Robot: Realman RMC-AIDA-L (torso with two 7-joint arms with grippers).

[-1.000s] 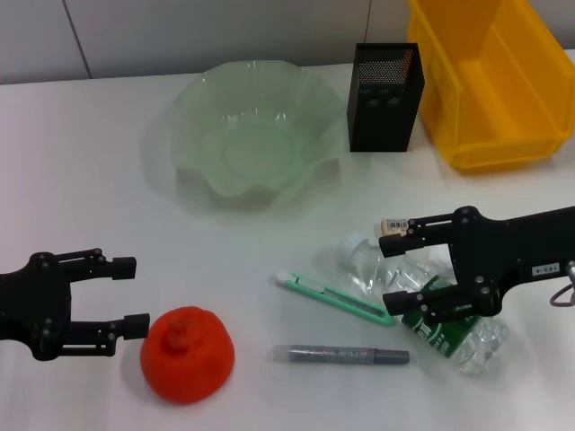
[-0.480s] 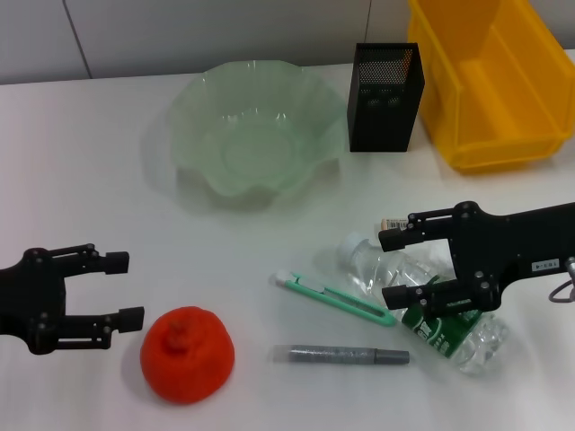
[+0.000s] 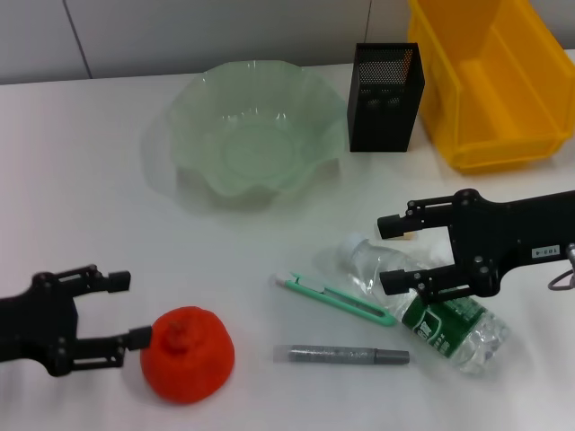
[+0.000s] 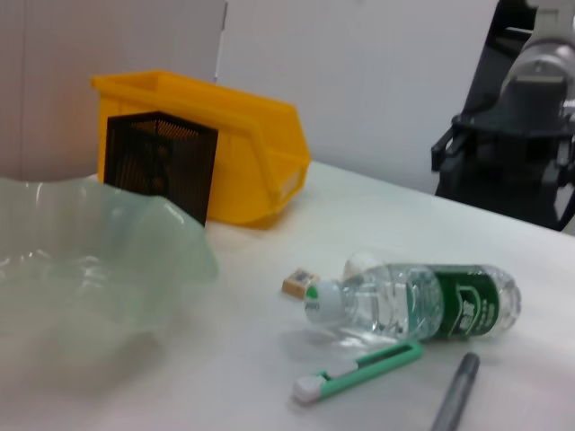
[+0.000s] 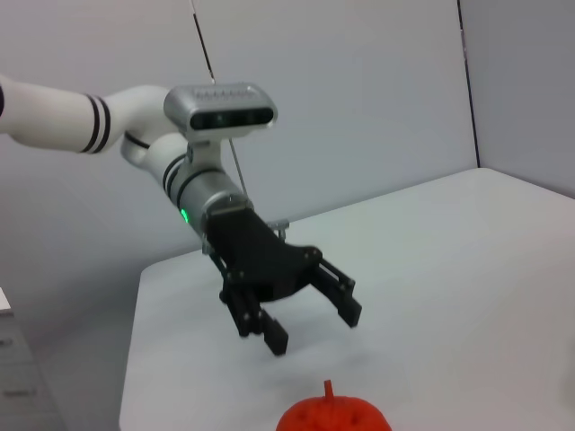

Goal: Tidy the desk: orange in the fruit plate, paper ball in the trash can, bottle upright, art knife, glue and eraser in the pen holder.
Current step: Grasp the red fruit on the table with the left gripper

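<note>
Head view: left pincer [image 3: 124, 310] open, lower left, beside orange [image 3: 187, 353] — round, firm; grasp across middle. Right pincer [image 3: 393, 254] open over lying bottle [image 3: 429, 304], lower right — slippery, crushable.

Plate [image 3: 256, 135] back-centre, pen holder [image 3: 384, 96] to its right, bin [image 3: 490, 85] far right; orange [image 3: 187, 353] front-left, bottle [image 3: 422, 301] front-right.

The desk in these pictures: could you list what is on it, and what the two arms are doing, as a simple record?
orange: near front, left of centre
left tool: open, beside the orange, one fingertip at its edge
bottle: lying on its side
right tool: open, over the bottle's cap end
knife: flat, beside the bottle
glue: flat, in front of the knife
plate: empty
pen holder: upright, beside the bin
</note>
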